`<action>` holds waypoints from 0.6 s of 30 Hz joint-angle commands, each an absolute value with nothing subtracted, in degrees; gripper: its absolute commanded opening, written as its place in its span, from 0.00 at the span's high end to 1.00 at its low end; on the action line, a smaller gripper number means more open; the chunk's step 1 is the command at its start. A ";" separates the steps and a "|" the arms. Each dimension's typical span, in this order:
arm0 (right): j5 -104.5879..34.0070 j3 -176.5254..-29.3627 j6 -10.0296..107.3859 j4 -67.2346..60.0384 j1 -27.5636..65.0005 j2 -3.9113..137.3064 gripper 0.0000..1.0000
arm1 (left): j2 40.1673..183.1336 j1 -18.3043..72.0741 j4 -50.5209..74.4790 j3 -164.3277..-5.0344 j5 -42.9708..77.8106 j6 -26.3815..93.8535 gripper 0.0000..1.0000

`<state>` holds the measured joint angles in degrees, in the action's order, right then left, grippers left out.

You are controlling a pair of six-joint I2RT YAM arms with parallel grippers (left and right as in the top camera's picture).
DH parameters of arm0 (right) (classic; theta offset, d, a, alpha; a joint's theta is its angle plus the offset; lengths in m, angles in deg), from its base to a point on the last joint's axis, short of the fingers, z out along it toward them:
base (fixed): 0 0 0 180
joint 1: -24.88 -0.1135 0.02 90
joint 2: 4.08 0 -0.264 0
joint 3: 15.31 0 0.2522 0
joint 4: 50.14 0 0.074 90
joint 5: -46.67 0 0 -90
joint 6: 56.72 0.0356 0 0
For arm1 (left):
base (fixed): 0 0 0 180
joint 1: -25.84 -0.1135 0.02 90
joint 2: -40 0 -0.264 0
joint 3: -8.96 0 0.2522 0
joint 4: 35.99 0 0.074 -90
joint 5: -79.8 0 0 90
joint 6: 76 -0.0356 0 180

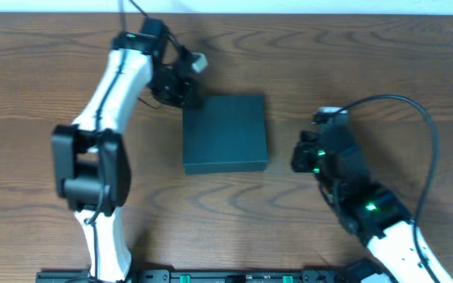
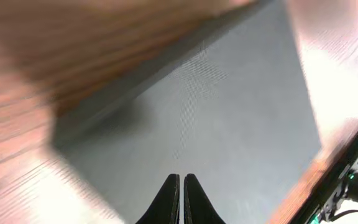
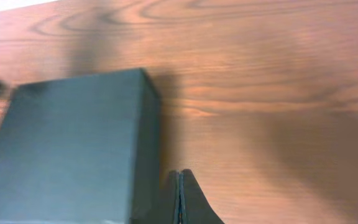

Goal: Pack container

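Pinched together, empty, my left gripper hovers over the dark teal-grey matte square cardboard box, my right gripper likewise beside it, not touching it.

White arms, black joints, black cables

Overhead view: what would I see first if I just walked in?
First, the dark container, lid shut, alone in the middle of the wooden table. Then the two robot arms on either side of it. The left gripper hangs over its far left corner and the right gripper is just off its right side, both with fingers pinched together.
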<state>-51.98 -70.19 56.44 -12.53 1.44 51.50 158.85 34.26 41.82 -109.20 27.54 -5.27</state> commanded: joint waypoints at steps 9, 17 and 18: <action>-37.12 -71.98 42.47 -4.26 21.61 42.49 0.93 | 134.83 25.78 43.81 -111.41 19.19 -4.76 0.94; -32.57 -72.92 41.60 -3.37 25.77 41.90 0.01 | 127.75 22.46 43.97 -111.41 15.76 -4.55 0.05; -32.57 -72.92 41.57 -3.35 25.77 41.90 0.01 | 127.70 22.50 43.94 -111.41 15.72 -4.09 0.05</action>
